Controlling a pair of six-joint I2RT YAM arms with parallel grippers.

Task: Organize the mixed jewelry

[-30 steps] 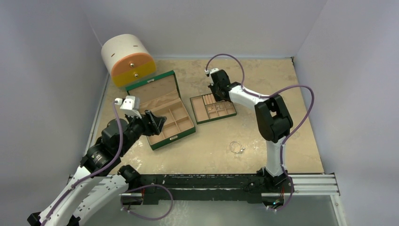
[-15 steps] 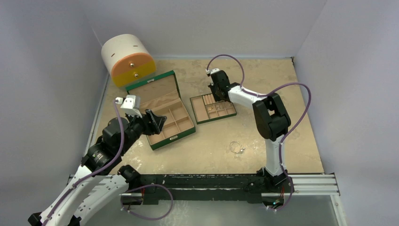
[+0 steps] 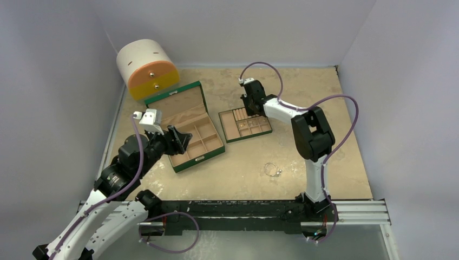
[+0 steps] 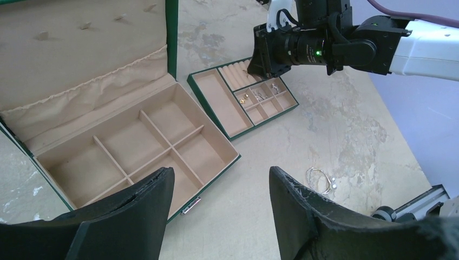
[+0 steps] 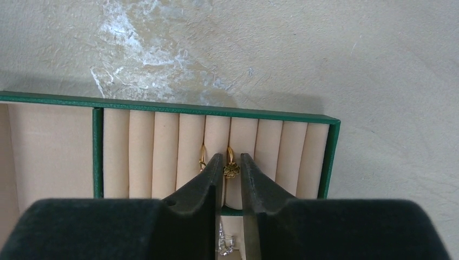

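Observation:
My right gripper (image 5: pixel 231 157) is down in the ring rolls of the small green tray (image 5: pixel 216 111), its jaws opening slightly around a gold clover ring (image 5: pixel 231 169) seated in a slot. A second gold ring (image 5: pixel 202 157) sits one slot to the left. Silvery earrings (image 4: pixel 260 95) and a gold piece (image 4: pixel 243 98) lie in the tray's small compartments. The thin silvery wire hoop (image 3: pixel 272 170) lies on the table, and it also shows in the left wrist view (image 4: pixel 319 180). My left gripper (image 4: pixel 222 176) is open and empty above the front edge of the big green box (image 4: pixel 135 146).
The big green box (image 3: pixel 189 130) stands open with tan compartments that hold nothing. The small tray (image 3: pixel 244 124) lies just right of it. The round white-and-orange drawer case (image 3: pixel 147 69) stands at the back left. Walls close in on the left, right and back.
My right arm's elbow has shifted slightly left while its gripper stays over the tray's ring rolls. My left arm has barely moved.

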